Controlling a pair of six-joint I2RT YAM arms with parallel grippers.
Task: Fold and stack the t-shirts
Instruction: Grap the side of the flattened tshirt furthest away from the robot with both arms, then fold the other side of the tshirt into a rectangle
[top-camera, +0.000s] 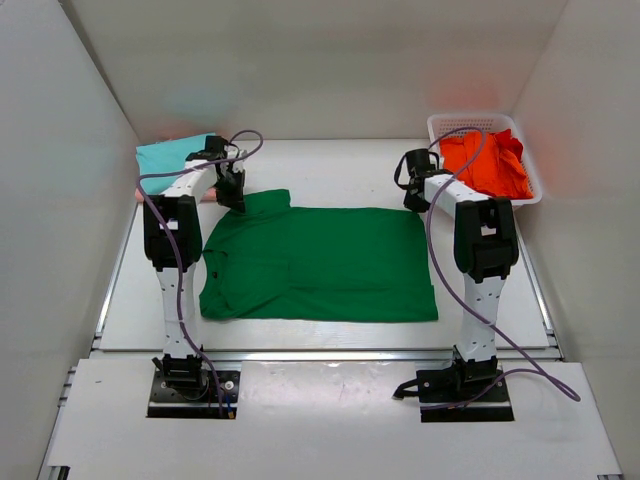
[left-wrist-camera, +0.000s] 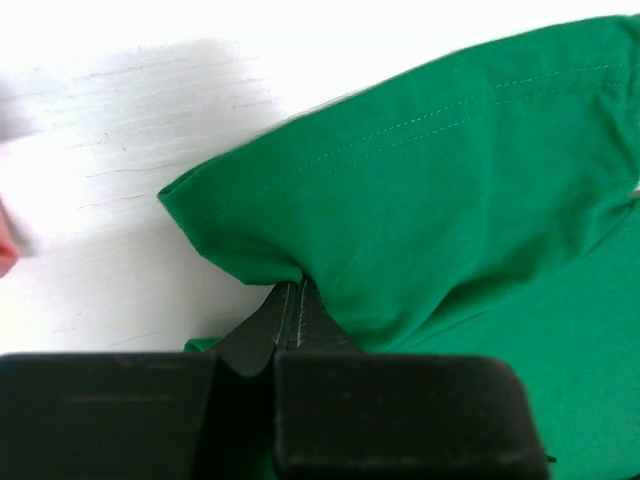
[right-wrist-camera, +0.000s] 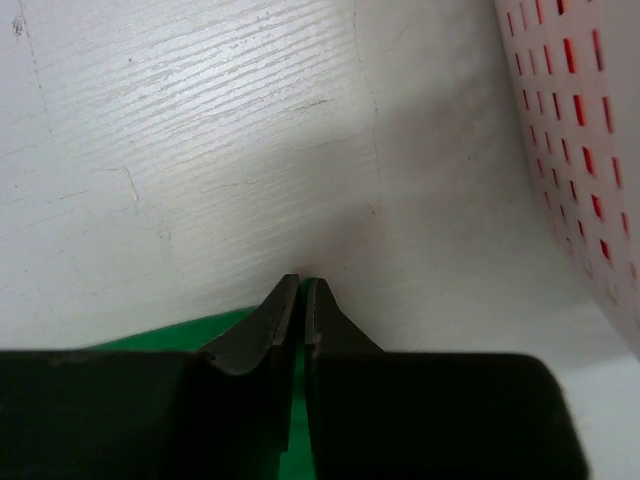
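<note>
Our left gripper (left-wrist-camera: 290, 300) pinches the far sleeve of the green shirt (top-camera: 320, 262), flat on the table (top-camera: 330, 165). Our right gripper (right-wrist-camera: 302, 288) is closed at its far corner; catch unclear. First fold, we judge: next, draw both toward us evenly.

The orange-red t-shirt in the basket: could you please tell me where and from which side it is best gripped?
Probably pinch a raised fold atop the crumpled orange-red t-shirt, from above: the walls of the white basket block its sides.
</note>
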